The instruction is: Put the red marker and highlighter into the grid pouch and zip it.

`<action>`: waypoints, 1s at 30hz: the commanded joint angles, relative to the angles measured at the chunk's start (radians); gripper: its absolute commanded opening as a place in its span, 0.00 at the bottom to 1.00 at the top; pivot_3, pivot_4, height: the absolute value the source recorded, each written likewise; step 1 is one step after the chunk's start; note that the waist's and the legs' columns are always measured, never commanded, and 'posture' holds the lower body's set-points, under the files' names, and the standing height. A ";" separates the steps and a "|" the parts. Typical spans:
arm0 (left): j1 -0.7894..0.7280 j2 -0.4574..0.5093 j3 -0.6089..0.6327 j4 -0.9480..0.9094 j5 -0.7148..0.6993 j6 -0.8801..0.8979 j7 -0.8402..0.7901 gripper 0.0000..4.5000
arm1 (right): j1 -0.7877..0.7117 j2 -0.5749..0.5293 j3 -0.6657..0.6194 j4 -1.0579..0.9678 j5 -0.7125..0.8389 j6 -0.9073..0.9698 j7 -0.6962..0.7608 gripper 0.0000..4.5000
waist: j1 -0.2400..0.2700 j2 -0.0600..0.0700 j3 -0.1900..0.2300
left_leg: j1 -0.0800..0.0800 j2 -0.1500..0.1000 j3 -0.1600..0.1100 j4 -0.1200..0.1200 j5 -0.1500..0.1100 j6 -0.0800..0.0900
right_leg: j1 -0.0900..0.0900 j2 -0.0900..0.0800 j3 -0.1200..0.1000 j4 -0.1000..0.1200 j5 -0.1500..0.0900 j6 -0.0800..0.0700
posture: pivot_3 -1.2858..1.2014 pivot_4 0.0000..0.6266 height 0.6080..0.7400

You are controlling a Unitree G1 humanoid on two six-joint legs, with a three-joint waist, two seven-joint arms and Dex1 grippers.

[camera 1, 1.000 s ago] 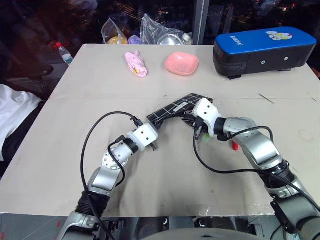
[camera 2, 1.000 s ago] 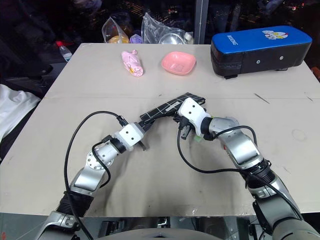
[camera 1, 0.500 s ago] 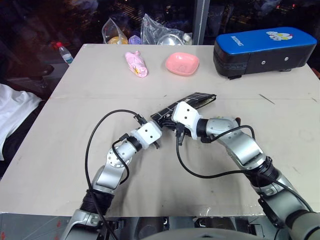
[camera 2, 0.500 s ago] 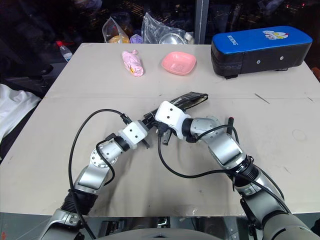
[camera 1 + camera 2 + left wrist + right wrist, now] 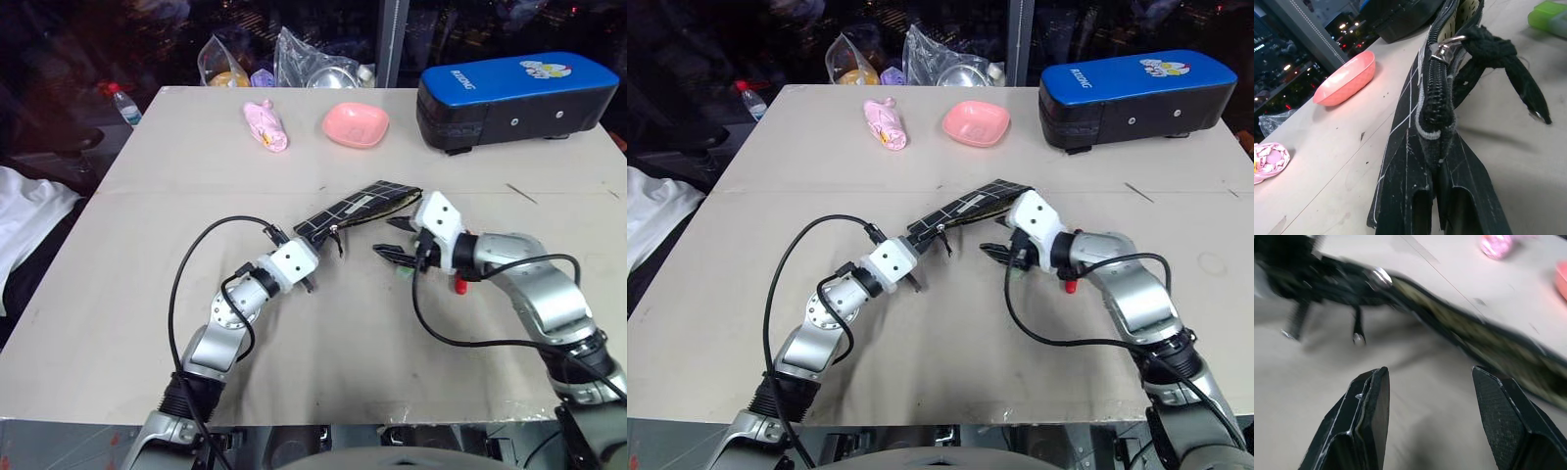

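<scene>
The left gripper is pressed together on the end of the grid pouch, holding it tilted up off the table. The right gripper hangs beside the pouch with fingers spread, holding nothing. The highlighter and what seems the red marker lie by the right arm.

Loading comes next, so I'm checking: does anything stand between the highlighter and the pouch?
Only the right tool, open, hangs between the highlighter and the pouch; nothing else visible lies in that gap.
</scene>
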 commanded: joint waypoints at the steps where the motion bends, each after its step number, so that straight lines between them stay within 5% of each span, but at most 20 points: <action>1: -0.003 0.009 0.021 -0.026 -0.018 -0.015 -0.003 0.00 | 0.006 0.012 -0.068 -0.050 0.028 0.002 -0.048 0.59 | -0.001 0.000 0.000 | 0.000 0.000 0.000 0.000 0.000 0.000 | 0.000 0.000 0.000 0.000 0.000 0.000 | 0.52 0.24 1.00; 2: -0.003 0.009 0.020 -0.025 -0.019 -0.015 -0.003 0.00 | 0.007 0.024 -0.078 -0.048 0.033 0.002 -0.066 0.59 | -0.002 0.000 0.000 | 0.000 0.000 0.000 0.000 0.000 0.000 | 0.000 0.000 0.000 0.000 0.000 0.000 | 0.52 0.24 1.00; 7: -0.013 0.013 0.014 -0.017 -0.019 -0.022 -0.014 0.00 | -0.016 0.074 -0.086 -0.004 0.019 -0.020 -0.133 0.05 | -0.001 0.000 0.000 | 0.000 0.000 0.000 0.000 0.000 0.000 | 0.000 0.000 0.000 0.000 0.000 0.000 | 0.52 0.24 1.00; 8: -0.013 0.012 0.012 -0.015 -0.019 -0.024 -0.015 0.00 | -0.031 0.089 -0.077 0.016 0.010 -0.026 -0.147 0.01 | -0.001 0.000 0.000 | 0.000 0.000 0.000 0.000 0.000 0.000 | 0.000 0.000 0.000 0.000 0.000 0.000 | 0.52 0.24 1.00; 17: -0.021 0.000 0.005 -0.007 -0.014 -0.028 -0.013 0.00 | -0.149 0.164 0.010 0.240 -0.080 -0.138 -0.179 0.01 | -0.001 0.000 0.000 | 0.000 0.000 0.001 0.000 0.000 0.000 | 0.000 0.000 0.000 0.000 0.000 0.000 | 0.52 0.24 1.00; 22: -0.019 -0.007 0.003 -0.006 -0.008 -0.031 -0.006 0.00 | -0.234 0.148 0.172 0.410 -0.239 -0.327 -0.111 0.01 | -0.003 0.000 0.000 | 0.000 0.000 0.001 0.000 0.000 0.000 | 0.000 0.000 0.000 0.000 0.000 0.000 | 0.52 0.24 1.00; 25: -0.018 -0.014 0.002 -0.009 0.000 -0.028 0.002 0.00 | -0.281 0.139 0.250 0.491 -0.321 -0.500 -0.077 0.19 | -0.003 0.000 0.000 | 0.000 0.000 0.001 0.000 0.000 0.000 | 0.000 0.000 0.000 0.000 0.000 0.000 | 0.52 0.24 1.00; 30: -0.009 -0.020 0.007 -0.025 0.022 0.000 0.030 0.00 | -0.335 0.131 0.294 0.616 -0.452 -0.745 -0.138 0.76 | -0.003 0.000 0.000 | 0.000 0.000 0.001 0.000 0.000 0.000 | 0.000 0.000 0.000 0.000 0.000 0.000 | 0.52 0.24 1.00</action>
